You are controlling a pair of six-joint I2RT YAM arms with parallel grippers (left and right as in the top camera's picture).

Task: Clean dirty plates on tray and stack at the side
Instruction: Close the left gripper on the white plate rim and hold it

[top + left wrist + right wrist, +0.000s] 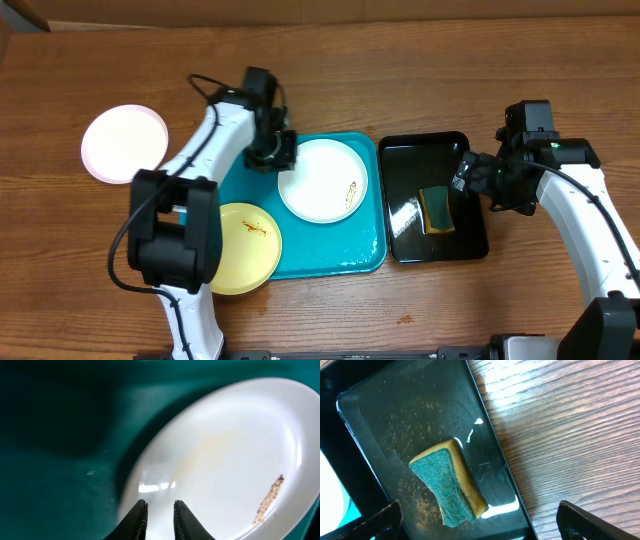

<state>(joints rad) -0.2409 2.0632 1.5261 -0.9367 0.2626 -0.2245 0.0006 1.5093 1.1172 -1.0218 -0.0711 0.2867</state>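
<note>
A white plate (323, 180) with a brown smear lies on the turquoise tray (340, 258). A pale yellow plate (243, 247), also smeared, overhangs the tray's front left corner. Another pale plate (124, 143) rests on the table at the far left. My left gripper (280, 152) hovers at the white plate's left rim. In the left wrist view its jaws (160, 507) stand a narrow gap apart over the plate (235, 460), with nothing between them. My right gripper (480, 527) is wide open just short of the green-and-yellow sponge (447, 485).
A glossy black tray (432, 240) stands right of the turquoise tray and holds the sponge (437, 209) and brown crumbs. My right gripper (470, 178) hangs over its right edge. Bare wooden table (420, 70) lies around both trays.
</note>
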